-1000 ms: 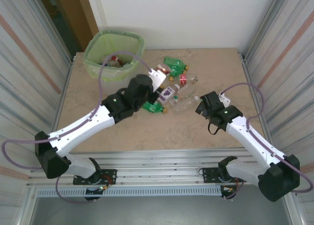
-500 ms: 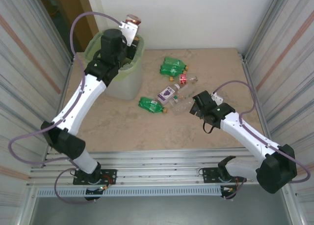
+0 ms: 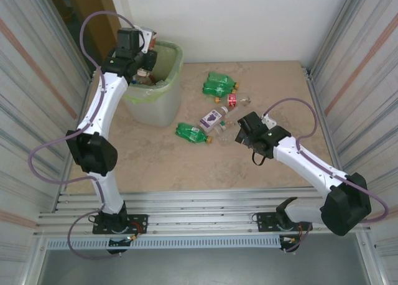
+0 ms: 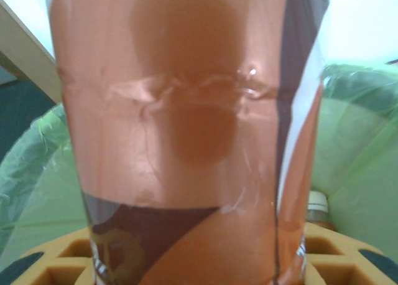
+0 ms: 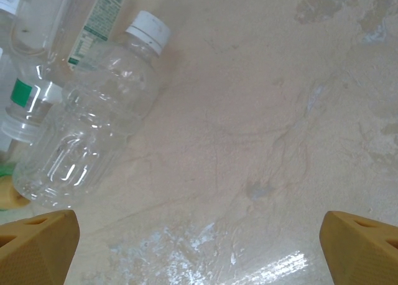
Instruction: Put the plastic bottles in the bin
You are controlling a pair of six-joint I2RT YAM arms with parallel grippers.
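Above the bin, inside its rim, left gripper holds bottle

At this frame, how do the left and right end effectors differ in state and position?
The left end effector is shut on a brown-labelled bottle; the right end effector is wide open and empty. The left is raised over the bin; the right sits low over the table, beside a clear white-capped bottle. Both have orange-yellow fingers.
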